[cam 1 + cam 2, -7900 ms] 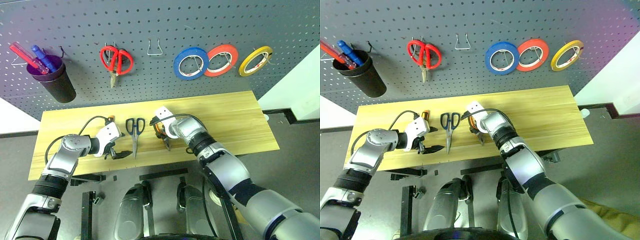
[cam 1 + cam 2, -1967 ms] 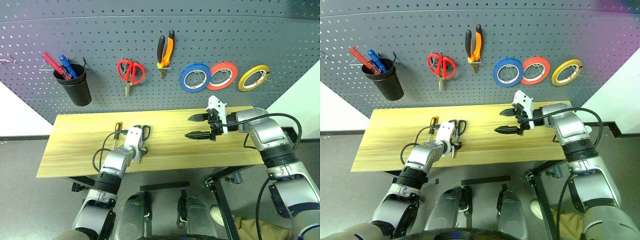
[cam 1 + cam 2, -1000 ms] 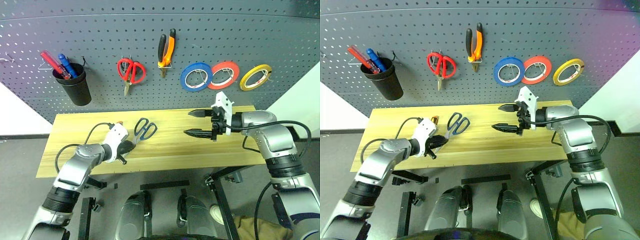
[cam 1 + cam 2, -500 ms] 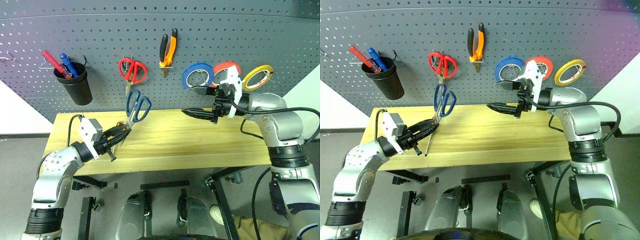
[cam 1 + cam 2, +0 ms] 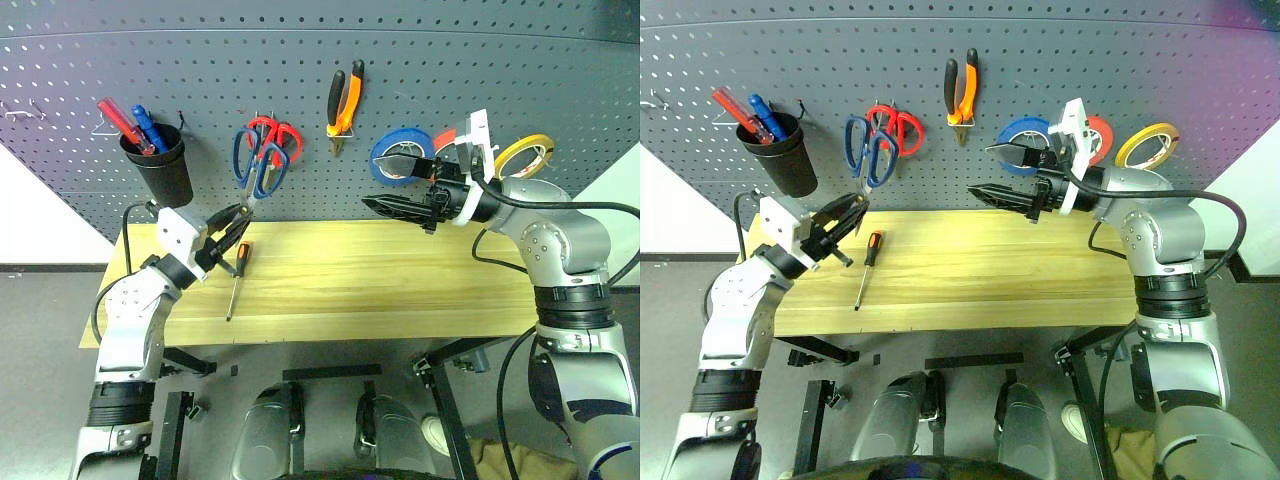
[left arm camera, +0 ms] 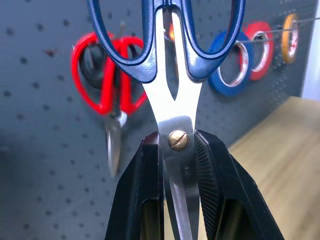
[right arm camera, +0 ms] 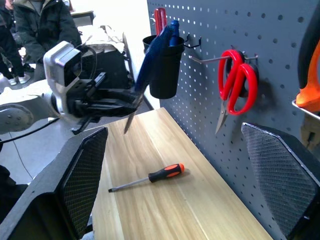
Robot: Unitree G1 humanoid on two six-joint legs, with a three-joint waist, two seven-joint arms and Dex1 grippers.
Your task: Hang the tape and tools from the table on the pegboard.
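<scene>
left claw clamped on blue scissors at pivot | handles up beside red scissors on pegboard | right claw wide, empty | screwdriver on counter, nearer left arm

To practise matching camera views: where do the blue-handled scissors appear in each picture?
Left eye: blue-handled scissors upper left, before the pegboard.
Right eye: upper left.
Left wrist: centre, clamped in the left gripper.
Right wrist: upper middle.
Shared landmark: red-handled scissors.
</scene>
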